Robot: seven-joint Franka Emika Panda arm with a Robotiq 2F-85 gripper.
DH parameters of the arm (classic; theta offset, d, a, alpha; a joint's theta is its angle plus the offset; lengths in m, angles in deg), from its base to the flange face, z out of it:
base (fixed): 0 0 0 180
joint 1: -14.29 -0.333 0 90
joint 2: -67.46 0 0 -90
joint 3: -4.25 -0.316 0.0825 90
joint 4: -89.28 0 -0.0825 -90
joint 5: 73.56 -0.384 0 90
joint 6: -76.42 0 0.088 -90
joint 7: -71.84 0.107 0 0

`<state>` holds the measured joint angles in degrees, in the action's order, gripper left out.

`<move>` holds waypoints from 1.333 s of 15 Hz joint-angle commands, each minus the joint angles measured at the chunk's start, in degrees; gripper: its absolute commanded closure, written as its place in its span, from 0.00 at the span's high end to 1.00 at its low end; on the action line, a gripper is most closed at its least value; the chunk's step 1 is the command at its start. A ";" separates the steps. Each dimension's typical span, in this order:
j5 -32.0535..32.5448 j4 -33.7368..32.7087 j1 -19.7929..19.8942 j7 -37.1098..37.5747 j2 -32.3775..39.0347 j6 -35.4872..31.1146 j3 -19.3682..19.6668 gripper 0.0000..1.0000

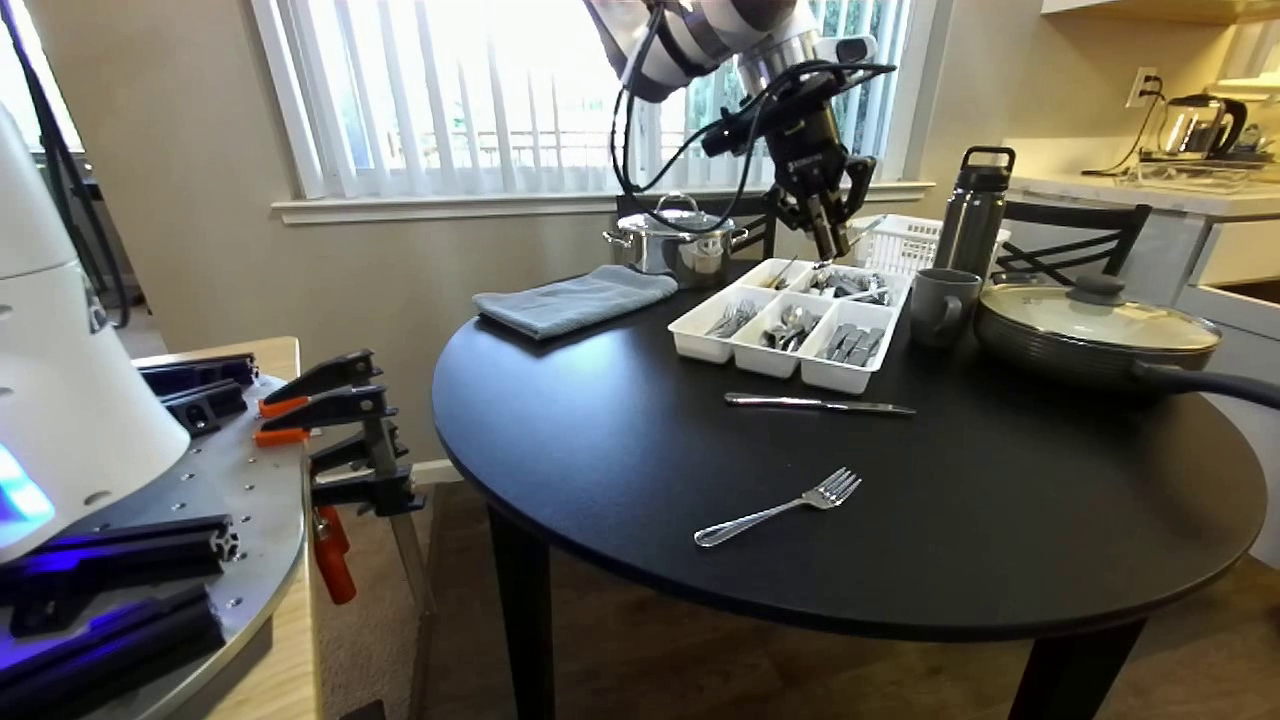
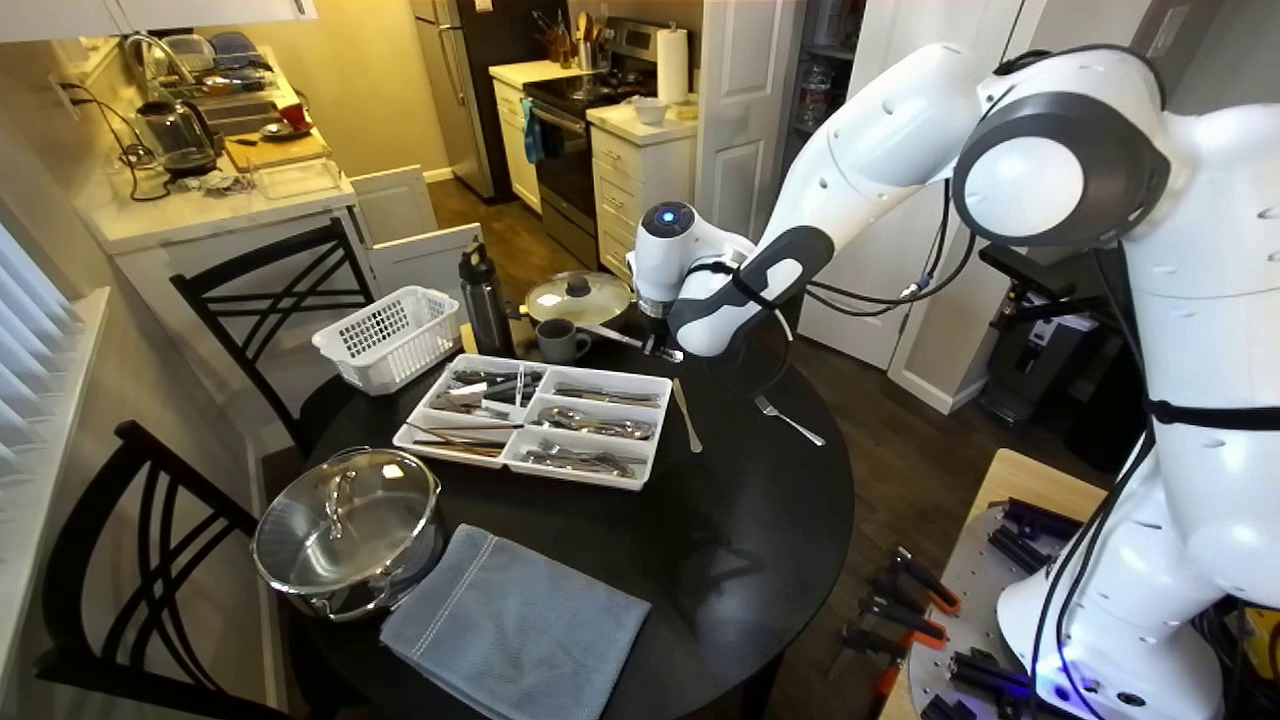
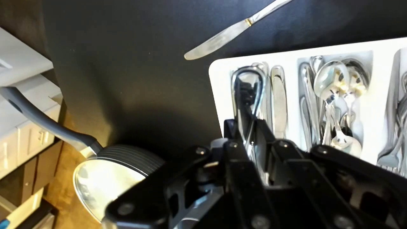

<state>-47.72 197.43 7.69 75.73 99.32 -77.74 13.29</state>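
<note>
"Has it got hold of something?"

"Yes, the gripper (image 3: 248, 125) is clamped around a metal utensil (image 3: 249, 83), its rounded handle end jutting past the jaws."

"Which one?"

"Can't make that out from here."

"Where's it holding it?"

"Up in the air by the white tray (image 3: 221, 83); from overhead, that end lines up with the knives (image 3: 279, 105). A loose knife (image 3: 233, 31) lies on the table (image 3: 136, 70), just beside the tray."

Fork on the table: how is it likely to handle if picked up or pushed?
The fork looks metal, so probably stiff. Its shiny surface may be slippery. Lying flat on the table, it would likely slide, not roll.
</note>
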 commanded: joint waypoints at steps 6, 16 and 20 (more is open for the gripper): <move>-3.03 -12.09 9.67 -27.07 10.61 1.48 -9.04 0.04; -5.57 -20.63 11.61 -32.11 18.70 3.93 -11.04 0.04; -7.37 -23.92 11.35 -31.16 20.70 5.54 -11.21 0.04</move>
<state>-52.89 176.70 18.52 45.73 118.57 -74.94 2.92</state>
